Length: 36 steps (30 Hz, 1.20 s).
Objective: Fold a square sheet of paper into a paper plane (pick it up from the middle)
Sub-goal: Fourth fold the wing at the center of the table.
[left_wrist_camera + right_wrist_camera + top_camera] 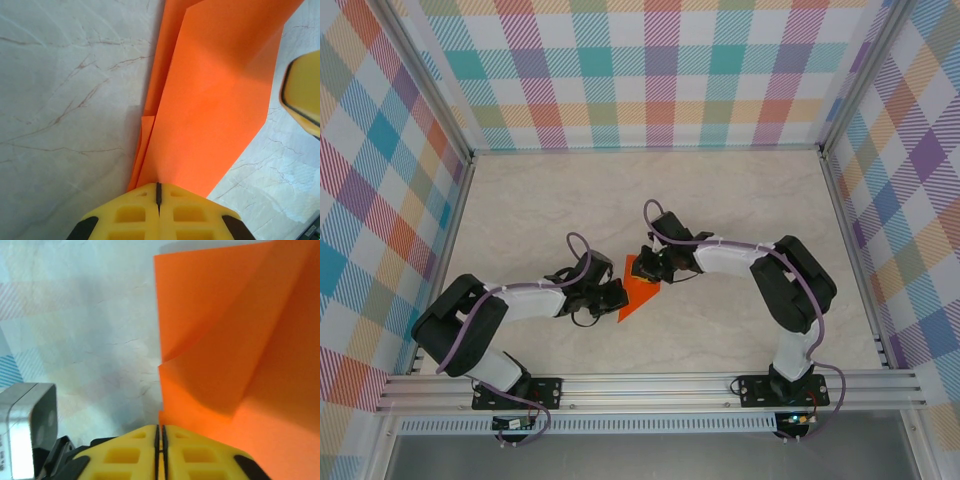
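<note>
Both jaws on paper plane (pixel 638 293) edges

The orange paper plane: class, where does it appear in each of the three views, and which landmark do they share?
Top view: paper plane at the centre, between the left gripper and right gripper.
Left wrist view: paper plane upper middle to right, running down to the yellow fingers.
Right wrist view: paper plane right half, above the yellow fingers.
Shared landmark: the pale marbled table.
</note>
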Each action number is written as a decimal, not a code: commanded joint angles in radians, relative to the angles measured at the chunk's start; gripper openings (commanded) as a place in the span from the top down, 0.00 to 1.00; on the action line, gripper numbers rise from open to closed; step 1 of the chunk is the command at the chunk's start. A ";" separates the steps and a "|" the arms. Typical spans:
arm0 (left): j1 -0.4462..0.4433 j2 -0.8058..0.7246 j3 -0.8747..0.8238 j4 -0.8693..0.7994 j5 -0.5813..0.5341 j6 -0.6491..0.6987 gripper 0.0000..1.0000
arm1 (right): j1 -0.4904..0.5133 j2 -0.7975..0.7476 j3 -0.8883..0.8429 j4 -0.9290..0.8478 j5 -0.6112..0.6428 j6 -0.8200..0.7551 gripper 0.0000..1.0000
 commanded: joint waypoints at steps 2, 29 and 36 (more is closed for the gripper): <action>0.007 0.063 -0.029 -0.205 -0.063 0.035 1.00 | 0.017 0.058 0.014 0.048 -0.048 -0.030 0.94; 0.007 0.090 -0.065 -0.245 -0.088 0.077 1.00 | -0.186 0.160 -0.004 0.131 0.023 -0.093 0.93; 0.007 0.086 -0.074 -0.237 -0.078 0.084 1.00 | -0.239 0.175 0.014 0.156 0.019 -0.111 0.92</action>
